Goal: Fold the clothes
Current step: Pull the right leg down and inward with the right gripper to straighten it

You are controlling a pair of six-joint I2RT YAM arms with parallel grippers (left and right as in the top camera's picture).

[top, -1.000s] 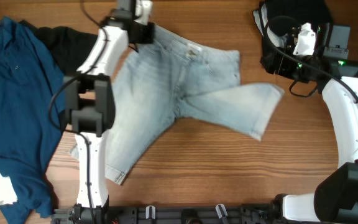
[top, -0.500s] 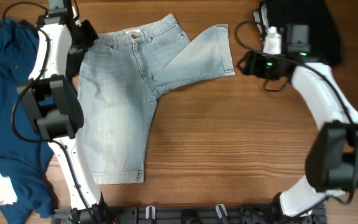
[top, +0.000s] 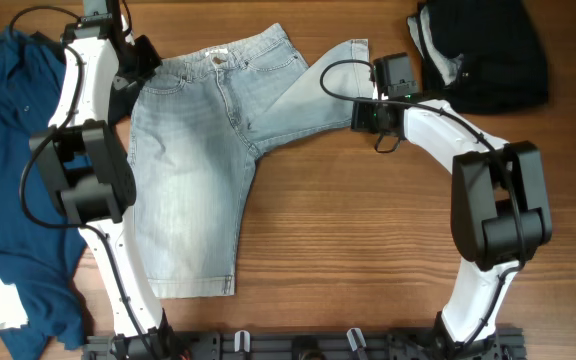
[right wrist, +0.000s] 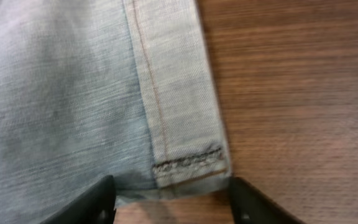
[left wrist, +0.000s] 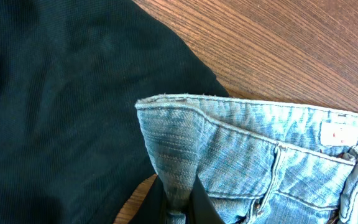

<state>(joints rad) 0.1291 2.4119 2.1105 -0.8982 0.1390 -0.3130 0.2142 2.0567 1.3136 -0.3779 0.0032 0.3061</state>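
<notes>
The pale blue denim shorts [top: 203,150] lie flat, waistband at the far edge, one leg running toward the near edge, the other angled out to the right. My left gripper [top: 136,64] is shut on the left end of the waistband [left wrist: 178,202], a fold of denim pinched between its fingers. My right gripper [top: 361,113] is open at the near corner of the right leg's hem [right wrist: 179,112]; its fingers [right wrist: 98,202] straddle that corner low over the table. A dark blue shirt [top: 18,170] lies at the left. A black garment [left wrist: 55,112] lies beside the waistband.
Another black garment with some white [top: 488,50] is heaped at the far right. The blue shirt reaches the table's near left corner and shows a white tag [top: 8,305]. Bare wood table [top: 368,230] lies right of and below the shorts.
The shorts have been dragged left and straightened, the waistband now slanting, its right end nearer the far edge. My right gripper has come left from the black heap to the right leg's hem corner.
</notes>
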